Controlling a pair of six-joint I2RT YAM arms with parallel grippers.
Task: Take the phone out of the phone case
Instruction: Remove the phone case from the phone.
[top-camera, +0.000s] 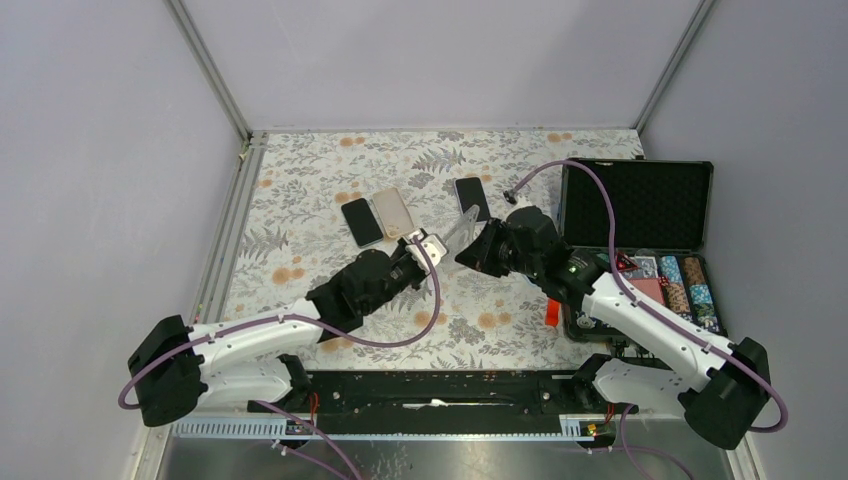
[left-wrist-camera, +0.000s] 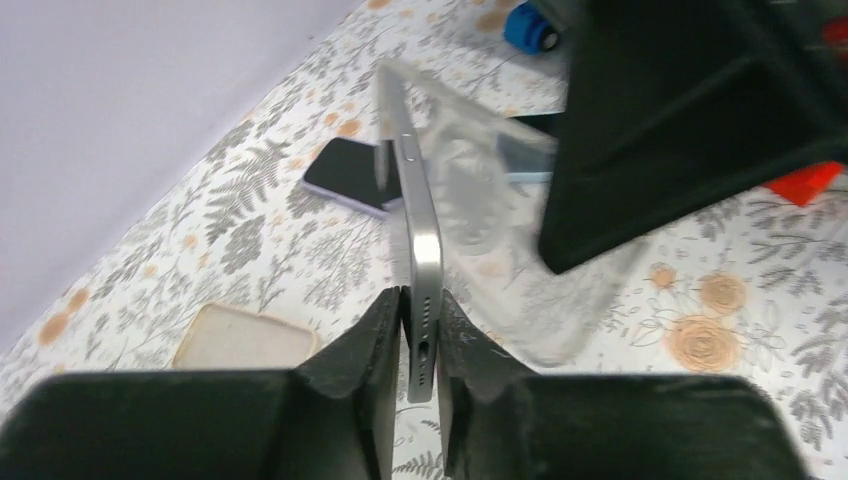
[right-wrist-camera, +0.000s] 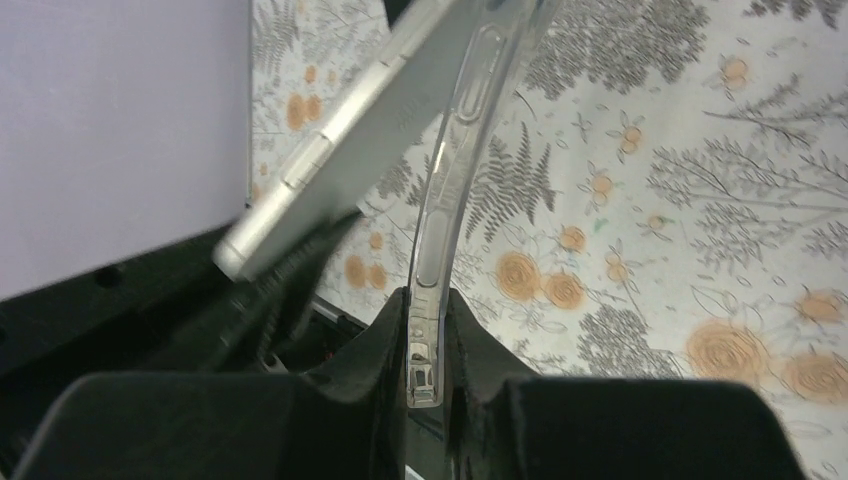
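Contact is being made at the middle of the top view, where two arms are meeting above the floral-patterned surface (top-camera: 300, 180). A slim silver metal phone (left-wrist-camera: 420, 215) is being pinched at the end with the port by the left claw (left-wrist-camera: 421, 303), its black fingers (left-wrist-camera: 375, 335) being set narrowly against both flat faces. A clear flexible plastic phone case (right-wrist-camera: 450, 180) is being clamped by one edge in the right claw (right-wrist-camera: 425, 305), which is likewise being held narrow. In the right wrist view the phone is being angled toward the upper right while the case is running up the middle, so the two are being splayed apart near the claws; whether they are touching farther up cannot be told.

At the upper centre of the top view, a black phone (top-camera: 361, 222), a beige rectangular slab (top-camera: 393, 212) and a second black phone (top-camera: 472, 197) are lying flat. At the right, an open black foam-lined box (top-camera: 640, 200) is being occupied by rows of coloured chips (top-camera: 685, 285).
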